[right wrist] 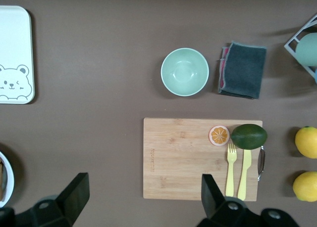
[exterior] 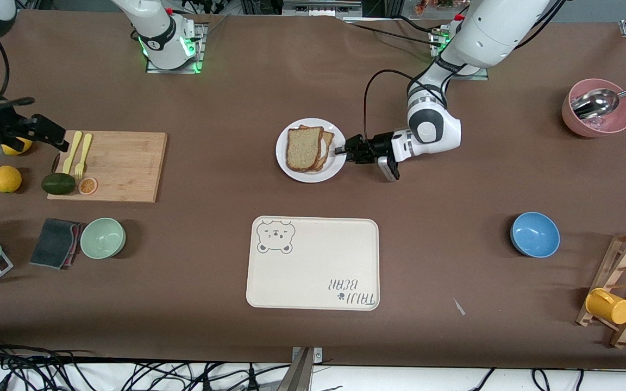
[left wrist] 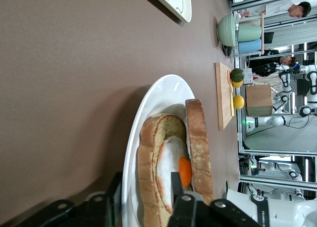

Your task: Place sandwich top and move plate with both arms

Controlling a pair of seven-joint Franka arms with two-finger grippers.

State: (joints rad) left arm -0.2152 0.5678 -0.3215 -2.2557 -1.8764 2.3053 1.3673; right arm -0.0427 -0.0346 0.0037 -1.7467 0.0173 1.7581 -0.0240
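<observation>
One brown table (exterior: pixel 193 260), left end effector (exterior: pixel 341 150) closing on white plate (exterior: pixel 291 168) rim, right end effector (right wrist: pixel 143 197) spread wide above cutting board (exterior: pixel 123 168).

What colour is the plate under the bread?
Glossy white; the plate shows best in the front view.

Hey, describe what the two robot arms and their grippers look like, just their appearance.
Both are bulky white jointed arms with rounded segments and grey-black bands at the joints. The left arm trails a looping black cable to its black left gripper. The right gripper is black too, with two blocky jaws. Each base glows green beside a small red part.
</observation>
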